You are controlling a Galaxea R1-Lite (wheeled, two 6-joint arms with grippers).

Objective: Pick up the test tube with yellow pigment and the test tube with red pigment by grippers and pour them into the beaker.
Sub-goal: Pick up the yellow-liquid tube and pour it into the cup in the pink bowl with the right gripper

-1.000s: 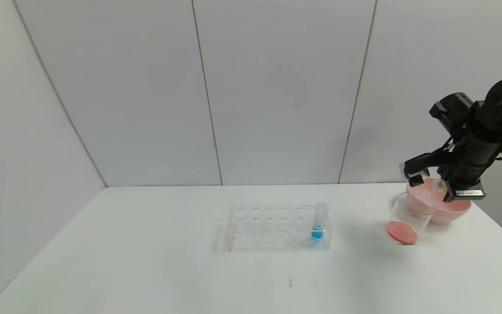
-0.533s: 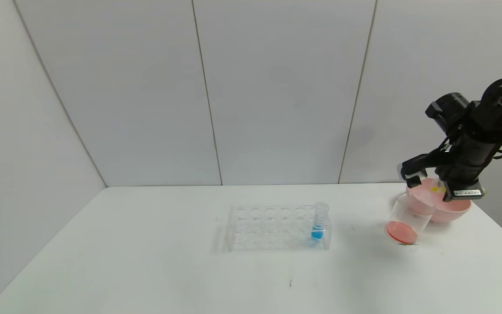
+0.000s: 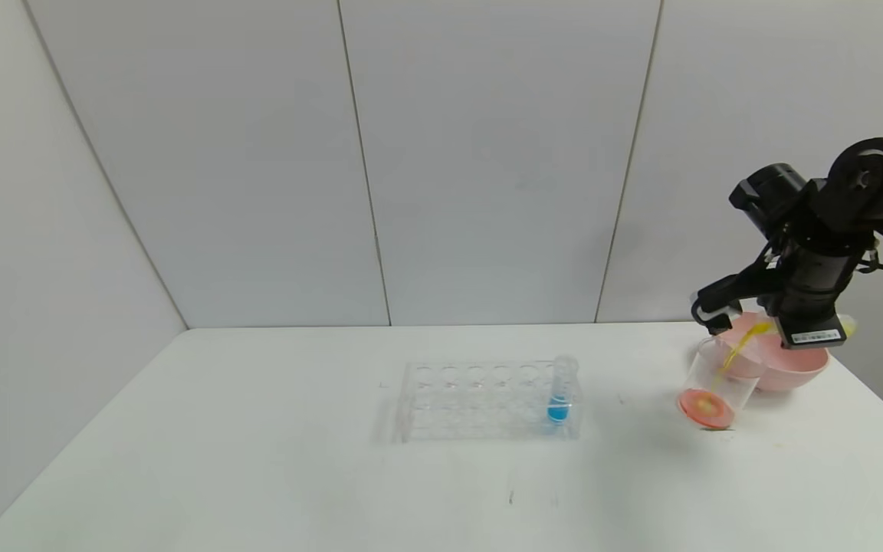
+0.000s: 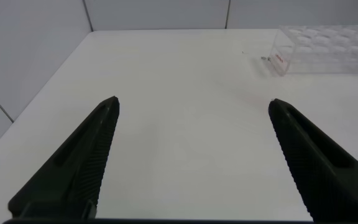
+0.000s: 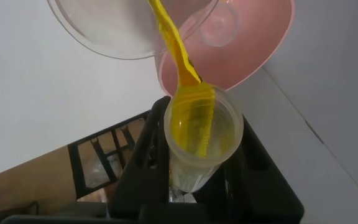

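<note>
My right gripper (image 3: 788, 328) is shut on the test tube with yellow pigment (image 3: 763, 330), which is tipped over the beaker (image 3: 720, 377). A yellow stream runs from the tube's mouth (image 5: 204, 127) into the beaker (image 5: 114, 34). Red-orange liquid with a yellow spot lies at the beaker's bottom. In the right wrist view the black jaws of my right gripper (image 5: 199, 168) clamp the tube on both sides. No tube with red liquid shows; a clear empty tube (image 5: 219, 28) lies in the pink bowl. My left gripper (image 4: 192, 104) is open and empty over bare table.
A pink bowl (image 3: 794, 366) stands right behind the beaker near the table's right back corner. A clear many-holed rack (image 3: 480, 399) at mid-table holds a blue-liquid tube (image 3: 560, 391). The rack's end also shows in the left wrist view (image 4: 328, 43).
My right gripper has moved a little left and up and tipped the tube further. Yellow liquid now streams into the beaker, where none flowed before.
</note>
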